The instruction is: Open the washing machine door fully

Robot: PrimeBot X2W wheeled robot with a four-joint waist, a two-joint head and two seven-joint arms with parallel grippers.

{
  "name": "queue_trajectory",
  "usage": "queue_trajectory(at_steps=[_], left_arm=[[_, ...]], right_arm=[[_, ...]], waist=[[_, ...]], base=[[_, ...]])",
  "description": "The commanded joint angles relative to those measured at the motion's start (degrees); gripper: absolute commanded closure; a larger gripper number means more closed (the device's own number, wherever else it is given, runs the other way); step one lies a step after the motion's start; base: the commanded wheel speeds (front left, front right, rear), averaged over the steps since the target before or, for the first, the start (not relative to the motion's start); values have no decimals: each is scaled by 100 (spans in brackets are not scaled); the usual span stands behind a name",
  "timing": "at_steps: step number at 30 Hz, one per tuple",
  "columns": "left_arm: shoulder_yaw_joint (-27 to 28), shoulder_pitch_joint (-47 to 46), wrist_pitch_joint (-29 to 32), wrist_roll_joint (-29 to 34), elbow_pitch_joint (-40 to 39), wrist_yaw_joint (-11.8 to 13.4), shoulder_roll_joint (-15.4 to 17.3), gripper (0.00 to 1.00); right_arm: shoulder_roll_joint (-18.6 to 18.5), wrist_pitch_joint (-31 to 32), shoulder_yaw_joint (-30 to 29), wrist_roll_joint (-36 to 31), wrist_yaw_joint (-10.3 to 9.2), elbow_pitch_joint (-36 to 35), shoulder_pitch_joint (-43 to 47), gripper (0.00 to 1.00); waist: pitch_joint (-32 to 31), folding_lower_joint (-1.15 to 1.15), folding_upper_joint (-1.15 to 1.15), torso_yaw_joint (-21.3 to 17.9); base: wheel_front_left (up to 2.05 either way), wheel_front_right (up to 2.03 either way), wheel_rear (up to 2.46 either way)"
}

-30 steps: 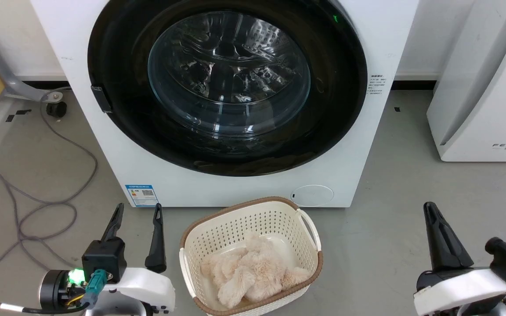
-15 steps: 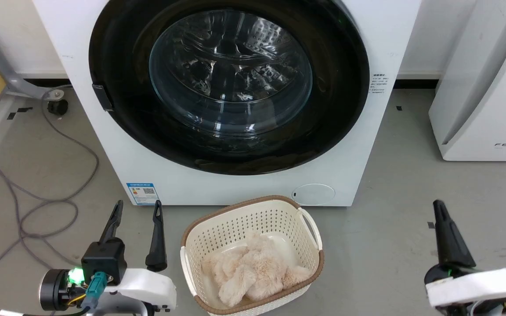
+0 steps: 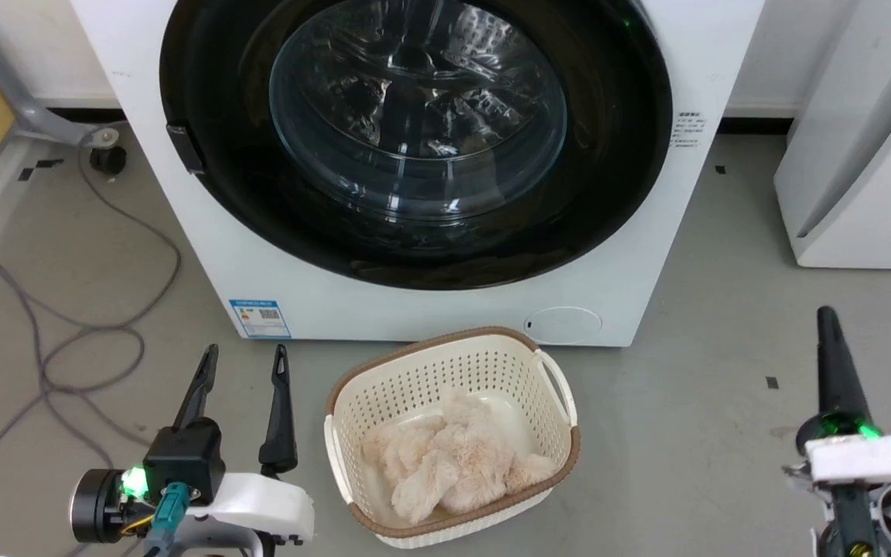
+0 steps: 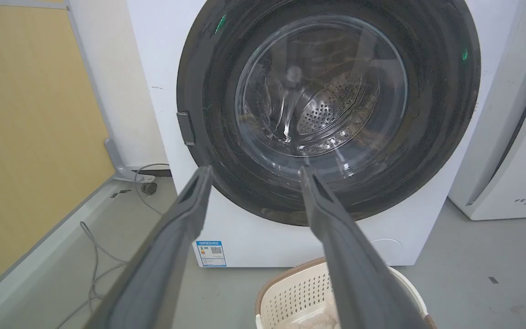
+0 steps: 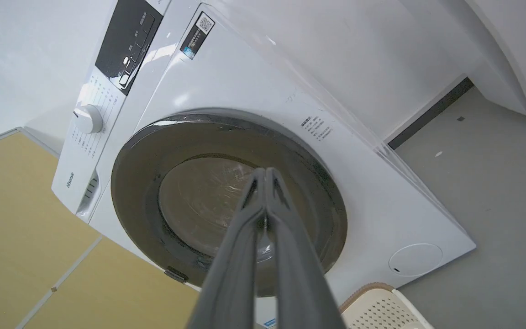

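The large round glossy-black washing machine door (image 3: 414, 139) sits shut on the big white washing machine (image 3: 453, 309). My left tool (image 3: 246, 353) is spread, my right tool (image 3: 827, 316) pressed together, both well short of it. Swung wide, the door could clip the cream perforated basket (image 3: 445, 352).

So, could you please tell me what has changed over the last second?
The right pincer has swung outward to the robot's right and rolled at the wrist, now showing edge-on; it is shut on nothing. The head camera shifted slightly too. The left pincer stays open, the washing machine door stays closed, and the basket has not moved.
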Motion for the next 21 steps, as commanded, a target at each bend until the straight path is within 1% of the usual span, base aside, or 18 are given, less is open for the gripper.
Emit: queue_trajectory(at_steps=[1,13,21], left_arm=[[3,-71,-73,-26,-36,39,5,0],[-72,-326,-216,-24,-120,92,5,0],[-164,-513,-312,-43,-188,145,5,0]], right_arm=[[-1,22,-63,206,3,57,-162,100],[-134,424,-650,1154,3,819,-1165,100],[-411,756,-895,1773,3,1472,-1975,100]], waist=[[43,0,0,22],[431,0,0,166],[738,0,0,300]], base=[[0,0,0],[0,0,0],[0,0,0]])
